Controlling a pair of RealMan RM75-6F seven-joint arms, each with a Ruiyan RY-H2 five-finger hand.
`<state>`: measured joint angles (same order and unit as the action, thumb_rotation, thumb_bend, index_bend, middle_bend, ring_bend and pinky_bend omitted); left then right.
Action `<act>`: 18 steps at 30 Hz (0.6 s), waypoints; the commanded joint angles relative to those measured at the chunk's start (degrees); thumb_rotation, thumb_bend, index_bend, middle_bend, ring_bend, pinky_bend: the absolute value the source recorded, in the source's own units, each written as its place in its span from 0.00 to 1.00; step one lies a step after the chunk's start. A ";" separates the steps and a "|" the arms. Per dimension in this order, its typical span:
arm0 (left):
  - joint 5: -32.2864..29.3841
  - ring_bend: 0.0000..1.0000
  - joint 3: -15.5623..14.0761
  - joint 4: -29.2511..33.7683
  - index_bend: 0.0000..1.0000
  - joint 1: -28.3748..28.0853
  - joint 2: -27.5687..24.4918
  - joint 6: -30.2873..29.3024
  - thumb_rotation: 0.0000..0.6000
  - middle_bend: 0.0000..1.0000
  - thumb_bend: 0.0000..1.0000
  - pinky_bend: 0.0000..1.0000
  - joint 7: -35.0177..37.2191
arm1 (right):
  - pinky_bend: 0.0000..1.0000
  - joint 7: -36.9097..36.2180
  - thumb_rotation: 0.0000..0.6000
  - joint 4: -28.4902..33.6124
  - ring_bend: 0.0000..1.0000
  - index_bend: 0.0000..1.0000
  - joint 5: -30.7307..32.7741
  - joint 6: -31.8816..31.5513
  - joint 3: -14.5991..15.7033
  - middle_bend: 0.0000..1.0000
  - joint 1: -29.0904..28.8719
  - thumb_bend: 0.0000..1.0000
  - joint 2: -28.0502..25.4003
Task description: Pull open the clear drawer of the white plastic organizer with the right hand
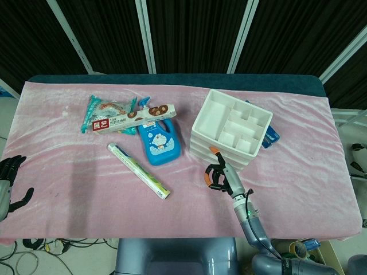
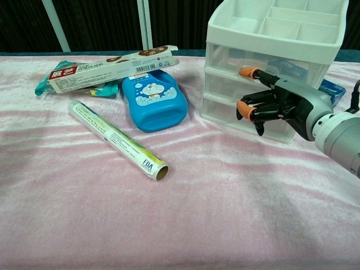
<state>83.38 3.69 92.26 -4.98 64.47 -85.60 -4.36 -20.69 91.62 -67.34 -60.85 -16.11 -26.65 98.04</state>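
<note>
My left hand (image 1: 11, 186) hangs at the far left edge of the pink cloth (image 1: 69, 172), over the table's left side, fingers apart and holding nothing. Further along lie a long box (image 1: 135, 117) across teal packets (image 1: 103, 109), a blue Doraemon bottle (image 2: 154, 101) just below it, and a rolled tube (image 2: 118, 138) angled toward the near edge. To the right stands the white plastic organizer (image 1: 229, 129), with open compartments on top and clear drawers (image 2: 225, 87) stacked in its front. My right hand (image 2: 270, 104) is just in front of those drawers, one finger stretched toward the drawer face and the others curled in, gripping nothing. I cannot tell whether the fingertip touches the drawer. The drawers all sit closed. A blue packet (image 1: 270, 136) peeks out behind the organizer.
</note>
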 commanded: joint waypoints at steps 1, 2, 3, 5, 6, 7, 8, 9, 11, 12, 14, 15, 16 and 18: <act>-0.03 0.08 0.02 0.00 0.11 0.01 0.00 -0.02 1.00 0.11 0.32 0.07 -0.07 | 0.69 0.04 1.00 -0.05 0.74 0.00 0.19 0.35 0.00 0.62 -0.18 0.44 0.02; -0.05 0.08 0.02 0.02 0.11 0.01 -0.01 -0.02 1.00 0.11 0.32 0.07 -0.11 | 0.69 0.08 1.00 -0.12 0.74 0.00 0.24 0.44 0.00 0.62 -0.25 0.44 0.04; -0.06 0.08 0.03 0.06 0.11 0.00 0.00 0.00 1.00 0.11 0.32 0.07 -0.12 | 0.69 0.11 1.00 -0.21 0.74 0.00 0.30 0.51 -0.01 0.62 -0.30 0.44 0.09; -0.01 0.08 0.00 0.12 0.11 -0.01 0.00 0.01 1.00 0.11 0.32 0.07 -0.21 | 0.69 0.17 1.00 -0.39 0.74 0.00 0.60 0.62 -0.09 0.62 -0.37 0.44 0.20; 0.09 0.08 -0.06 0.08 0.11 -0.01 0.03 -0.01 1.00 0.11 0.32 0.07 -0.36 | 0.69 0.12 1.00 -0.37 0.74 0.00 0.70 0.69 -0.10 0.62 -0.39 0.44 0.23; 0.12 0.08 -0.08 0.07 0.11 0.00 0.06 -0.03 1.00 0.11 0.32 0.07 -0.39 | 0.69 0.12 1.00 -0.39 0.74 0.00 0.73 0.67 -0.12 0.62 -0.39 0.44 0.24; 0.11 0.08 -0.07 0.04 0.11 0.00 0.07 -0.04 1.00 0.11 0.32 0.07 -0.40 | 0.69 0.07 1.00 -0.42 0.74 0.00 0.74 0.63 -0.17 0.62 -0.39 0.44 0.25; 0.09 0.08 -0.05 0.04 0.11 -0.02 0.07 -0.02 1.00 0.11 0.32 0.07 -0.41 | 0.69 0.02 1.00 -0.46 0.74 0.00 0.76 0.62 -0.22 0.62 -0.39 0.44 0.25; 0.01 0.08 -0.01 0.03 0.11 -0.05 0.09 0.04 1.00 0.11 0.32 0.07 -0.40 | 0.69 -0.14 1.00 -0.53 0.74 0.00 0.86 0.59 -0.35 0.62 -0.38 0.44 0.25; -0.05 0.08 0.01 0.02 0.11 -0.07 0.08 0.11 1.00 0.11 0.32 0.07 -0.40 | 0.69 -0.21 1.00 -0.56 0.74 0.00 0.93 0.62 -0.42 0.62 -0.40 0.44 0.23; -0.12 0.08 0.00 0.01 0.11 -0.09 0.08 0.20 1.00 0.11 0.32 0.07 -0.43 | 0.69 -0.53 1.00 -0.42 0.74 0.00 1.13 0.99 -0.51 0.62 -0.44 0.44 0.02; -0.08 0.08 -0.02 0.04 0.11 -0.09 0.08 0.19 1.00 0.11 0.32 0.07 -0.47 | 0.69 -0.63 1.00 -0.30 0.74 0.00 1.21 1.23 -0.50 0.62 -0.48 0.44 -0.14; -0.03 0.08 -0.05 0.08 0.11 -0.08 0.06 0.17 1.00 0.11 0.32 0.07 -0.53 | 0.69 -0.65 1.00 -0.24 0.74 0.00 1.25 1.47 -0.46 0.62 -0.53 0.44 -0.29; 0.09 0.08 -0.06 0.14 0.11 -0.03 0.05 -0.02 1.00 0.11 0.32 0.07 -0.66 | 0.69 -0.69 1.00 -0.28 0.74 0.00 1.51 1.93 -0.43 0.62 -0.64 0.44 -0.48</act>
<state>83.44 3.64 92.38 -5.02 64.51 -85.59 -4.99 -21.35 91.38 -65.93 -59.04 -16.55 -27.23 97.61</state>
